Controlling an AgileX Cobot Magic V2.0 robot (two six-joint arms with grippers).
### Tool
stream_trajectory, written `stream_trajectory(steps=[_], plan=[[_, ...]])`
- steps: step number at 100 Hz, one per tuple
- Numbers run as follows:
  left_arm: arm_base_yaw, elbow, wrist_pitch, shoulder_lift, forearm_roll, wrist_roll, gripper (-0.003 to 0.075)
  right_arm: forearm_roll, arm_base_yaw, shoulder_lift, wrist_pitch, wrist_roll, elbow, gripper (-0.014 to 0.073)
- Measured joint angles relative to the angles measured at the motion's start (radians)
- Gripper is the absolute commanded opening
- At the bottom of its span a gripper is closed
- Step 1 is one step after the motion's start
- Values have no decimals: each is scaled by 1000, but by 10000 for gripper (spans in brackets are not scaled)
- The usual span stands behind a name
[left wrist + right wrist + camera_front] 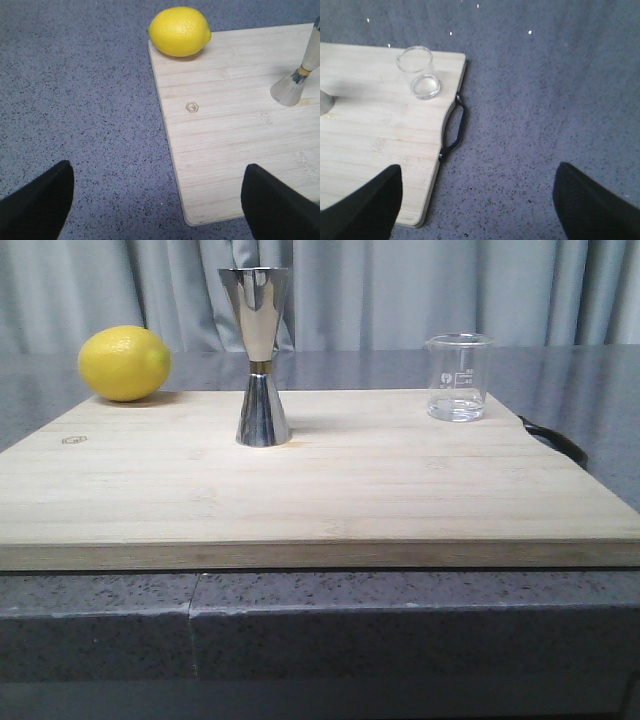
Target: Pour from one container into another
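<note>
The clear glass beaker (459, 377) stands upright at the back right of the wooden board (300, 490); it shows also in the right wrist view as the beaker (418, 72). The steel jigger (259, 355) with a gold waist band stands upright near the board's middle back; only the lower part of the jigger (298, 80) shows in the left wrist view. My left gripper (157, 200) is open above the board's left front corner, holding nothing. My right gripper (477, 202) is open over the counter beside the board's right edge, holding nothing. Neither arm shows in the front view.
A yellow lemon (124, 363) rests at the board's back left corner, also seen as the lemon (180, 31). A black handle (454, 131) is fixed to the board's right edge. Grey speckled counter (545, 100) surrounds the board; a curtain hangs behind.
</note>
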Motion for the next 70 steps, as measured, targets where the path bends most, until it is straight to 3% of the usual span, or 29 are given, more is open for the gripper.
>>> stream_trajectory(steps=[18, 26, 47, 70], plan=[[0, 106, -76, -89, 0, -6, 618, -12, 0, -109, -23, 0, 59, 549], [0, 121, -96, -90, 0, -6, 598, -19, -2, -127, -29, 2, 75, 486], [0, 129, -130, -90, -2, -8, 398, -26, -2, -133, -40, 4, 79, 226], [0, 129, -141, -90, -2, -8, 180, -26, -2, -133, -42, 4, 79, 101]])
